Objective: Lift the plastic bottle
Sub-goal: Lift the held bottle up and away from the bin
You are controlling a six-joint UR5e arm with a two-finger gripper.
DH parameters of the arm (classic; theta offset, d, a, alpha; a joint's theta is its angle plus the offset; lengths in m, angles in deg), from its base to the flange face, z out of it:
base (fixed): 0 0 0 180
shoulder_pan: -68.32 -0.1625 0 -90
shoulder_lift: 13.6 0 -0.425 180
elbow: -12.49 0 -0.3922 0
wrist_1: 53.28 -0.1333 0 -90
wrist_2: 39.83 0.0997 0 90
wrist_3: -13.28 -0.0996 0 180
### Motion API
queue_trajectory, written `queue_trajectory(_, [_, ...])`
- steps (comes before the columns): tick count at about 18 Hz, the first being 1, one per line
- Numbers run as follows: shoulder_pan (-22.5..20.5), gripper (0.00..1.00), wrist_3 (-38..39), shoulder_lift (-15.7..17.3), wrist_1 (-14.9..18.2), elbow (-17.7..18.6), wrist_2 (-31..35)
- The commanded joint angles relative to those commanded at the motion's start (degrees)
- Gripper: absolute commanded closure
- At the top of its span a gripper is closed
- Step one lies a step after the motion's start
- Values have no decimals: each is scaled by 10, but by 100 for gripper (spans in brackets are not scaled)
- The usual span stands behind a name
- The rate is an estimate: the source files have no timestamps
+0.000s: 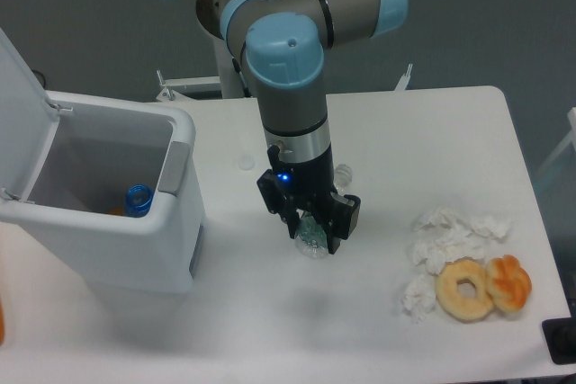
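Observation:
My gripper [311,222] points down at a slant over the middle of the white table [432,123]. Its dark fingers are closed around the plastic bottle [312,238], whose clear crinkled end sticks out below them. The rest of the bottle, with its label, is hidden by the gripper body. A faint shadow lies on the table in front of the gripper, so the bottle seems to be held well above the surface.
A white open-lid bin [108,222] stands at the left with a blue-capped object [139,200] inside. A small clear piece [343,171] lies just behind the gripper. Crumpled tissues [450,240], a donut [465,289] and a pastry [509,281] lie at the right.

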Motion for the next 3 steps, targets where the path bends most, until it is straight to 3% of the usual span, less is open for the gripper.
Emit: queue_trajectory(3, [0, 35, 4, 0, -1, -3, -1])
